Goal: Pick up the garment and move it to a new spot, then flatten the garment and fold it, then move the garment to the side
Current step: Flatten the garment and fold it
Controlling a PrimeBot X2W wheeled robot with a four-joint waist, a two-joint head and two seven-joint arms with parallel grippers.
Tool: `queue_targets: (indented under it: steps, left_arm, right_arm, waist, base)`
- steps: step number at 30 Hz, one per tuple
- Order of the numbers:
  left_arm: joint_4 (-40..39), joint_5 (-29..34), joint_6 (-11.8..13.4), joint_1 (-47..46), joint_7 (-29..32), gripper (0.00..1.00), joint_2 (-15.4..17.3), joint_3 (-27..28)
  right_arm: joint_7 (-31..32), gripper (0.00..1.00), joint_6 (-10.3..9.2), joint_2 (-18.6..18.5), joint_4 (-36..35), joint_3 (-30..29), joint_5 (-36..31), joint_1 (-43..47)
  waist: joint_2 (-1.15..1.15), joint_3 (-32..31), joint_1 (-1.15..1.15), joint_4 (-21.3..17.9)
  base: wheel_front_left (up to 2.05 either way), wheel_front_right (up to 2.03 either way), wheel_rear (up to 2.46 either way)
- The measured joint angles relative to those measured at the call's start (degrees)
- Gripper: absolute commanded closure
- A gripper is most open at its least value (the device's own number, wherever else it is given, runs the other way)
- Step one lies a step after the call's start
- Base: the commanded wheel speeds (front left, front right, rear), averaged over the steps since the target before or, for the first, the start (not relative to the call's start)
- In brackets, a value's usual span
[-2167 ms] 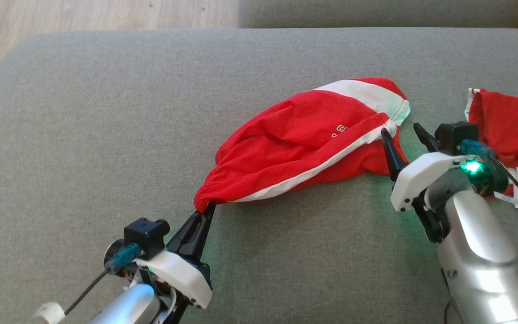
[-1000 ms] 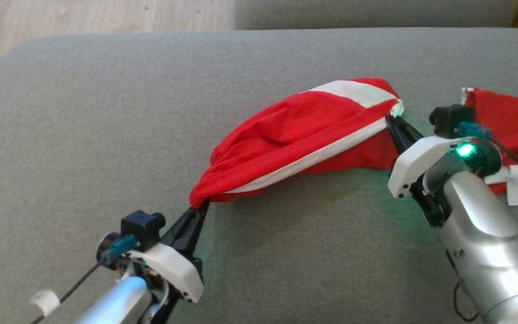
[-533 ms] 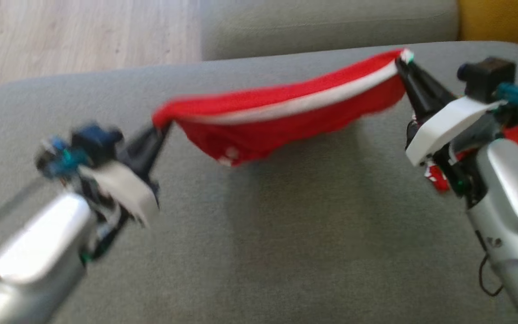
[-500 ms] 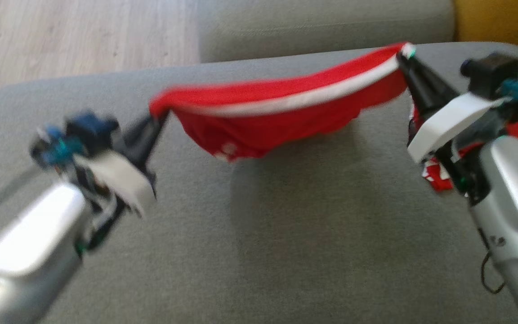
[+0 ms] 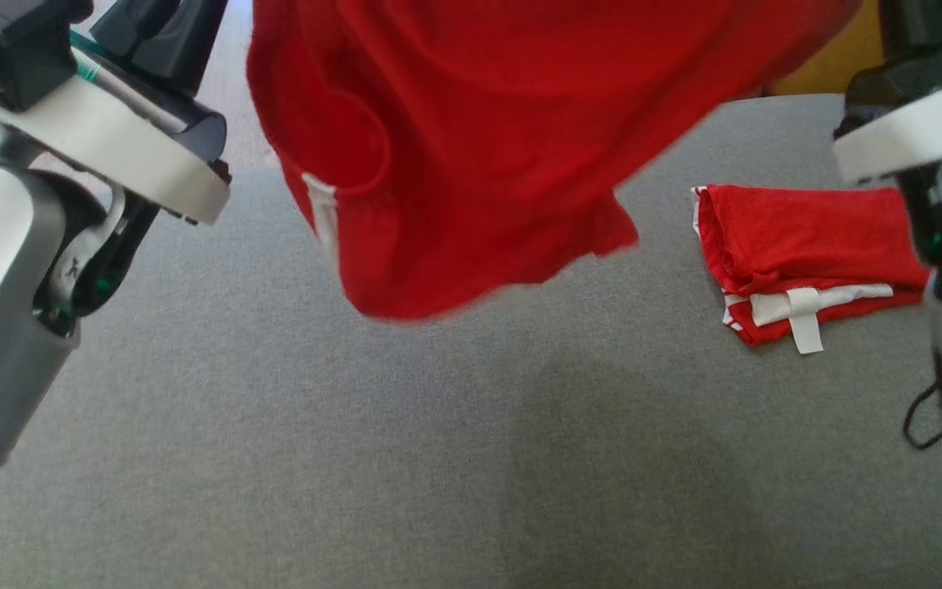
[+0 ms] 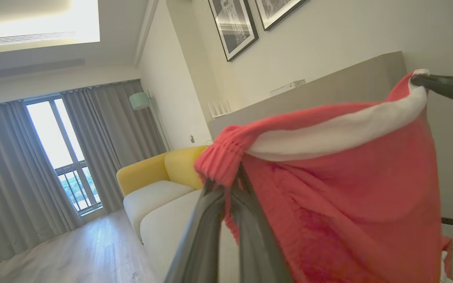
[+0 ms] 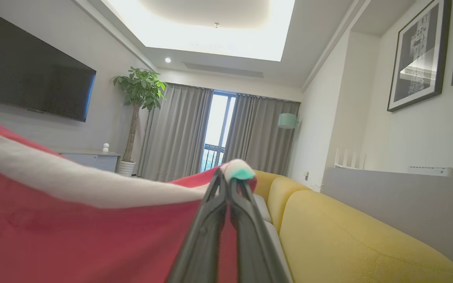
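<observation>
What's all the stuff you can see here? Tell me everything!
garment: one, red with white band, hanging in the air
folded garment: one, red and white, on the cushion, right side
cushion: one, grey, below the garment
sofa: one, yellow, toward the window
curtains: pair, grey, at the window
plant: one, green, beside curtains
TV: one, black, on left wall
pictures: two, black-framed, on right wall
left gripper: one, dark, shut on garment
right gripper: one, dark, shut on garment

Grey floor-length curtains flank a bright window. Yellow upholstered sofa along white wall; black wall-mounted television opposite.
</observation>
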Motion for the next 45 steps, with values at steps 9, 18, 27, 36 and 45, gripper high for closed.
queue_targets:
  steps: [9, 18, 27, 36, 45]
  left_arm:
    - [-4.24, -1.86, 1.42, 3.52, 2.43, 1.0, 2.5, 0.14]
    - [5.89, -1.9, -3.23, -4.88, 4.02, 1.0, 1.2, -0.07]
    - [32.15, 6.13, -7.23, -30.8, -7.33, 1.0, -6.64, -0.12]
    - [43.61, 7.53, -7.97, -33.9, -20.96, 1.0, -13.34, -2.83]
    - [42.09, 3.46, -8.21, -12.6, -21.75, 1.0, -12.4, -20.94]
  right_arm:
    - [6.34, 1.0, 0.0, 3.03, -5.42, -1.66, -3.66, 6.82]
    - [7.6, 1.0, 0.0, 2.61, 4.57, 0.75, -4.04, -5.61]
    - [-6.0, 1.0, 0.01, 3.86, 33.3, 3.8, -7.36, -37.85]
    - [-17.46, 1.0, 0.01, 7.77, 52.0, 1.6, -13.79, -40.0]
    - [-14.94, 1.0, 0.01, 8.47, 65.29, 18.03, -8.04, -28.44]
  waist:
    - [0.0, 1.98, 0.01, 0.5]
    - [0.0, 9.94, 0.02, 1.1]
    - [0.0, 21.37, 0.04, 1.83]
    - [0.0, 25.37, 0.02, 3.26]
    - [0.0, 24.11, 0.0, 5.13]
  base:
    - [0.0, 0.0, 0.0]
    - [0.0, 0.0, 0.0]
    - [0.0, 0.0, 0.0]
    - [0.0, 0.0, 0.0]
    - [0.0, 0.0, 0.0]
